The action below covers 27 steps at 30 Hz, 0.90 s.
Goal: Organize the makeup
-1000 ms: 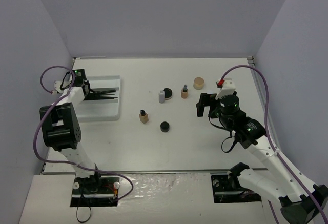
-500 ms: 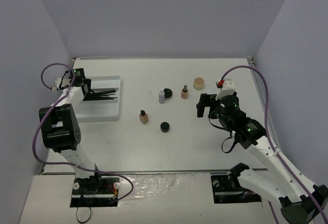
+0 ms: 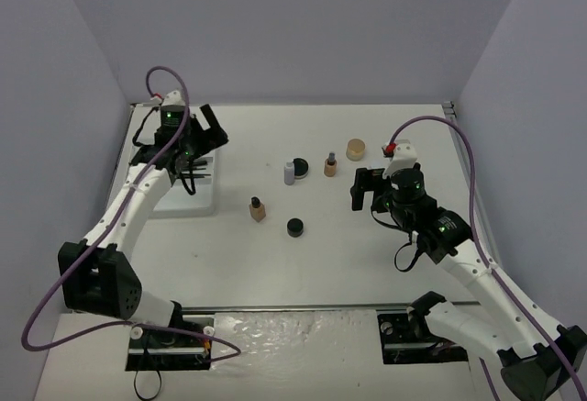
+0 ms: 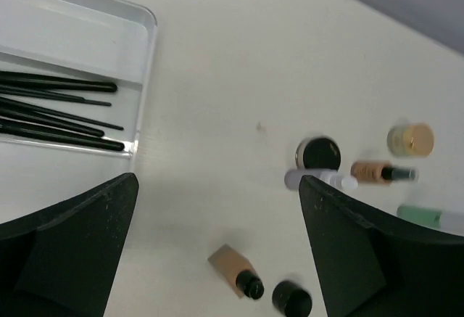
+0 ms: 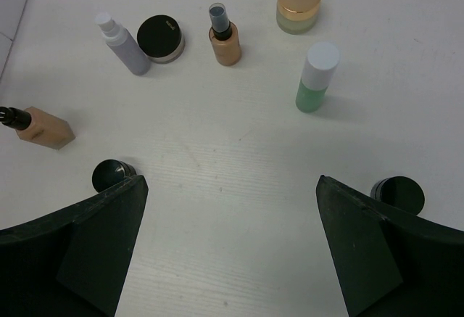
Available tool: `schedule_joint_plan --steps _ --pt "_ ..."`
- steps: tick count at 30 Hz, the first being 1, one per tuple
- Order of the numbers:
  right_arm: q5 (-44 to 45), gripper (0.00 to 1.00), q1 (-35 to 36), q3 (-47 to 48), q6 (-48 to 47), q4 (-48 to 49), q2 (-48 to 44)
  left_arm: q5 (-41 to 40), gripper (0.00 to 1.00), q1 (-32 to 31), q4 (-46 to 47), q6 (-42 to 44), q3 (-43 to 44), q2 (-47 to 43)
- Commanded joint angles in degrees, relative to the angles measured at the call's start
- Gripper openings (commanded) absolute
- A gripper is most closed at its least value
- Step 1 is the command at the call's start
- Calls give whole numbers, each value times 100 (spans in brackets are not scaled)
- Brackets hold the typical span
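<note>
Nearest the arm bases, a small black round pot (image 5: 110, 174) stands on the pale table (image 3: 275, 263), its near edge hidden behind one finger of the right gripper (image 5: 232, 183). That gripper hangs above the table with its jaws spread wide and nothing between them. A second black round pot (image 5: 397, 194) peeks out from behind the other finger, half covered.

A little farther, a beige square bottle with a black cap (image 5: 45, 128) stands upright; its cap is cut off at the frame edge in the right wrist view.

Beyond it, a pale green bottle with a white cap (image 5: 317, 77) stands upright – blurred and cropped in the left wrist view.

Farther still comes a loose row: a lavender-grey spray bottle (image 5: 123, 43) just beside a black-lidded round compact (image 5: 161, 38), then a tan pump bottle (image 5: 224, 35), and farthest a tan jar with a gold lid (image 5: 299, 3).

To the left, thin black brushes (image 4: 58, 114) lie side by side in a white ridged tray (image 4: 145, 63), their handles running out of frame. The left gripper (image 4: 217, 186) is wide apart and empty – in the overhead view it hangs over the tray's far end, and its arm hides part of the tray.
</note>
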Motion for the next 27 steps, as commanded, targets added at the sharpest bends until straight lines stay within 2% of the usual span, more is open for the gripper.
schedule_joint_plan --steps 1,6,11,16,27 --pt "-77 100 -33 319 -136 239 9 335 92 -1014 -834 1382 95 -434" --pt "30 100 -42 317 -192 237 -142 175 92 -2179 -1176 1585 226 -345" --pt "139 100 -42 265 -242 230 -467 -5 92 -3155 -1295 1510 398 209" --pt "286 100 -42 232 -267 188 -871 -34 92 -3640 -1252 1324 507 888" --pt "509 100 -42 217 -233 -40 -1207 53 88 -3854 -1448 1248 973 2195"
